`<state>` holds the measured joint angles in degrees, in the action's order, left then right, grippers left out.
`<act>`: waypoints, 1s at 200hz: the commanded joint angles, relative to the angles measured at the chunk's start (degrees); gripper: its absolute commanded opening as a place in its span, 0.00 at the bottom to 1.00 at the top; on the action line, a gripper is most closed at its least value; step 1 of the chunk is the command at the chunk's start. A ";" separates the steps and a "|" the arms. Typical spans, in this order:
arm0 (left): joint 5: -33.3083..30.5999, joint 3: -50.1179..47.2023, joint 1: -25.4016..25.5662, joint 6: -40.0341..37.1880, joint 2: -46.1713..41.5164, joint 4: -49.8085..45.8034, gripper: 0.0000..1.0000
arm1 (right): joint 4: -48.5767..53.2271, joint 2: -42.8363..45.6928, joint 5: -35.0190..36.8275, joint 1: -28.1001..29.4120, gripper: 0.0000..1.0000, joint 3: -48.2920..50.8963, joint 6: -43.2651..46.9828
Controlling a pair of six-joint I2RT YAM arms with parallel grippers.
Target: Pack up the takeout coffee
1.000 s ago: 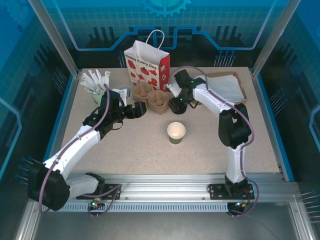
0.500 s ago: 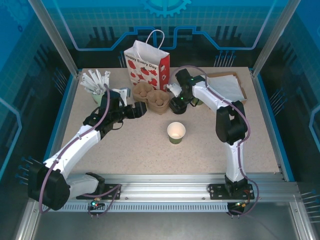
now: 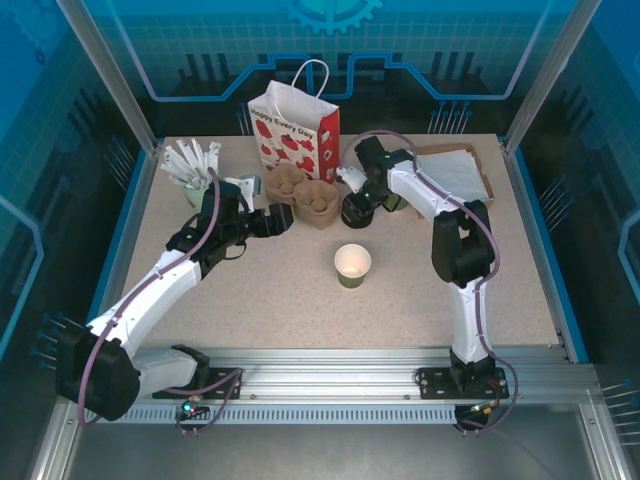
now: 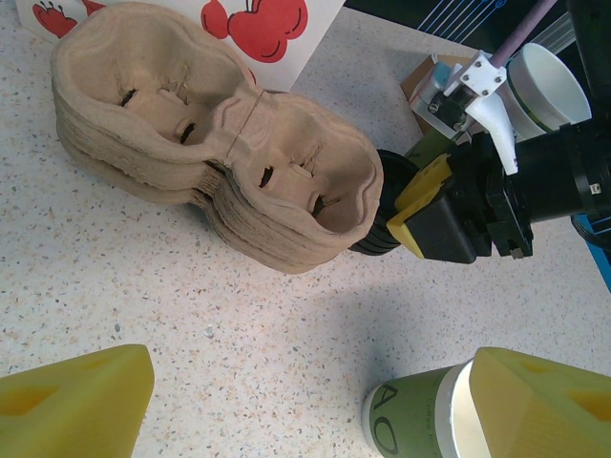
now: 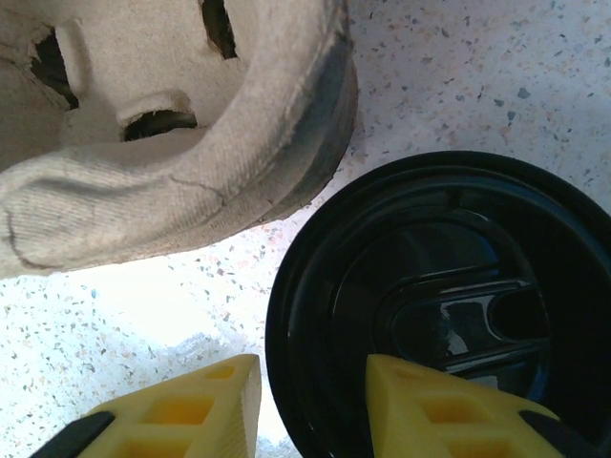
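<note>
Top view first: I'm watching the takeout coffee cup (image 3: 352,264) standing open and unlidded mid-table, well apart from both arms. The right gripper (image 3: 355,208) is hanging just beside the pulp carrier (image 3: 305,195), and the left gripper (image 3: 283,221) is hovering at the carrier's other side.

On the left wrist, I'm seeing those fingers spread wide and empty, with the olive cup peeking past one fingertip. It's thin paper, light and crushable, and I can't tell whether it's filled. I'm planning a gentle, upright hold low around its wall.

On the right wrist, narrow jaws are straddling the rim of a glossy black lid (image 5: 449,286); I can't tell whether they're pinching it. Slick hard plastic is sitting beside rough fibrous pulp.
</note>
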<state>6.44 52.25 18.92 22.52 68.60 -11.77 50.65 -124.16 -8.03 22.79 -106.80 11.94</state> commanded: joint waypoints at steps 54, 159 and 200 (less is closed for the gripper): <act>-0.37 -0.27 0.24 -0.55 -1.07 -0.54 0.88 | 2.79 -2.55 -1.80 -0.72 0.31 -3.32 0.87; -0.37 -0.48 0.24 -0.72 -1.47 -0.67 0.87 | 3.51 -0.30 -4.74 -1.59 0.21 -4.28 -0.16; -0.28 -0.44 0.25 -0.55 -1.85 -0.64 0.87 | 3.79 1.93 -5.76 -1.83 0.17 -4.99 -1.46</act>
<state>6.42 52.25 18.92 22.52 68.45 -11.79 52.60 -125.86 -11.68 21.69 -109.65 11.66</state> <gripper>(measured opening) 0.875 0.180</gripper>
